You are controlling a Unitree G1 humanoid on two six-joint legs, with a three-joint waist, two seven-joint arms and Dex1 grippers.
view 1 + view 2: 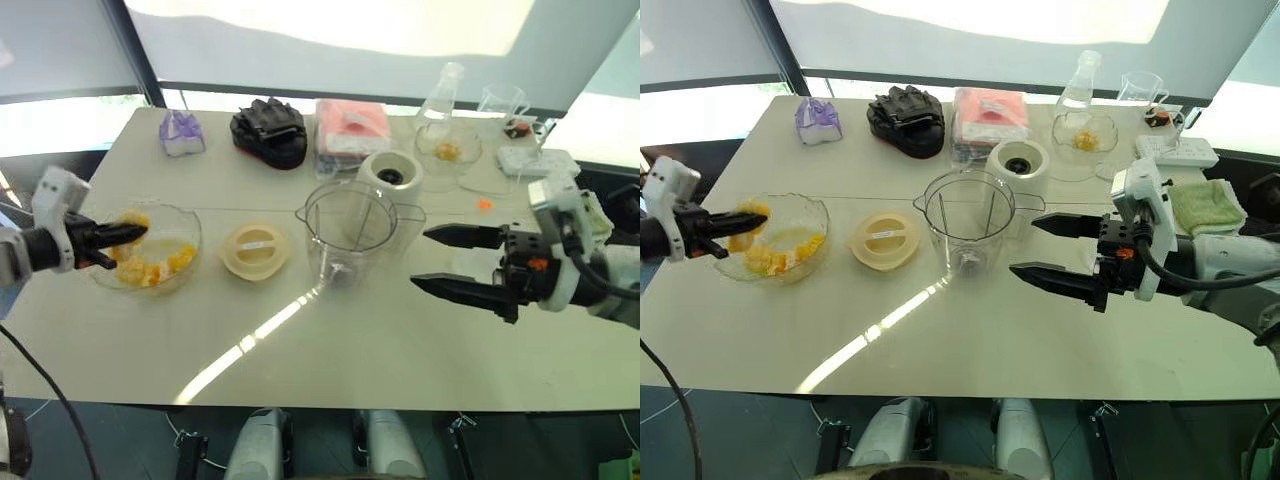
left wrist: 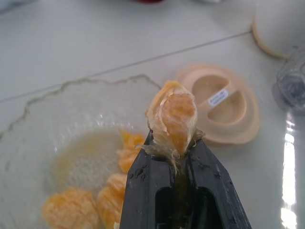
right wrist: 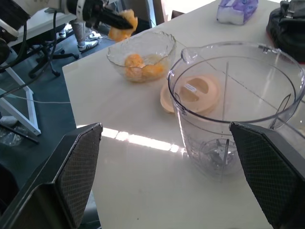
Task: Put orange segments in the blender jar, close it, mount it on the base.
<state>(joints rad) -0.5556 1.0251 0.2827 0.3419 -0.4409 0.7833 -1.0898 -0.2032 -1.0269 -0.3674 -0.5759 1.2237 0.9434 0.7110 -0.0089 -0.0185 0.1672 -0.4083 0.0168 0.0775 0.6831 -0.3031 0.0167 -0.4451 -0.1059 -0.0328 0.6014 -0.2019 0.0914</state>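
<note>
Left pincer [image 2: 172, 143] closed on one orange segment [image 2: 172, 119], held above the wavy-edged glass bowl [image 1: 186, 232] at the tabletop's [image 1: 330, 350] left side; further orange segments [image 1: 150, 268] lie in that bowl. Right pincer [image 1: 432, 258] open, empty, fingers spread just right of the blender jar [image 1: 345, 232], apart from it. The jar stands upright, open and empty at centre, blades visible at its bottom. Flat cream lid [image 1: 254, 250] lies between bowl and jar; its small white label [image 2: 218, 98] carries print too small to read. The base [image 1: 390, 175] stands just behind the jar, dark socket upward.
</note>
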